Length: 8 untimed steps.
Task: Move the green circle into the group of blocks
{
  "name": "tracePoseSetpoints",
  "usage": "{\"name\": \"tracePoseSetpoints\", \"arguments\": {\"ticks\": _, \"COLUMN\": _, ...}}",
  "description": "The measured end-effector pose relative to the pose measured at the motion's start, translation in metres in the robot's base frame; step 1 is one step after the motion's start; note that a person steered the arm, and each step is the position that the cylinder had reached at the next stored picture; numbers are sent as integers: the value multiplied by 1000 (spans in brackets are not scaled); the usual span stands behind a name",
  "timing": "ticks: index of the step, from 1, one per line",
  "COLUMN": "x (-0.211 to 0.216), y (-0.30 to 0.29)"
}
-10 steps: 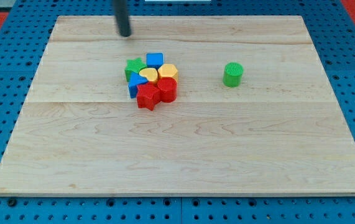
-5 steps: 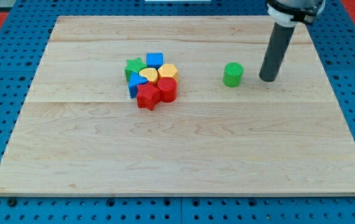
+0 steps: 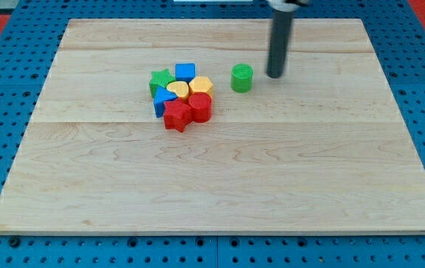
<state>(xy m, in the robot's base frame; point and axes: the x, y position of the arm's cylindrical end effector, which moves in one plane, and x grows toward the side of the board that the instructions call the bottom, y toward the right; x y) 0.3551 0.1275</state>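
Green circle stands on the bench, near the group's right side but apart from it; yellow hexagon is its nearest neighbour. Task judged part done: a gap remains to close. My tip sits just right of the circle; contact unclear. The tool is a plain rod, nothing to open or close. Its upper part is cut off at the view's top.

The arm ends in a straight dark rod, entering from the view's top and standing close to upright, with a slight lean toward the view's left at its lower end; the upper mounting is cut off by the frame edge, showing only a light grey collar; my tip sits at table height in the upper middle part of the view, right of centre; no other arm segment shows.
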Motion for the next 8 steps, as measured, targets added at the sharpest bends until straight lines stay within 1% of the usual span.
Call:
{"name": "tracePoseSetpoints", "arguments": {"ticks": 1, "x": 17, "y": -24}}
{"name": "tracePoseSetpoints", "arguments": {"ticks": 2, "x": 7, "y": -44}}
{"name": "tracePoseSetpoints", "arguments": {"ticks": 4, "x": -37, "y": -49}}
{"name": "tracePoseSetpoints", "arguments": {"ticks": 5, "x": -41, "y": -84}}
{"name": "tracePoseSetpoints", "arguments": {"ticks": 6, "x": -41, "y": -79}}
{"name": "tracePoseSetpoints", "arguments": {"ticks": 7, "x": -13, "y": -29}}
{"name": "tracePoseSetpoints", "arguments": {"ticks": 8, "x": 12, "y": -62}}
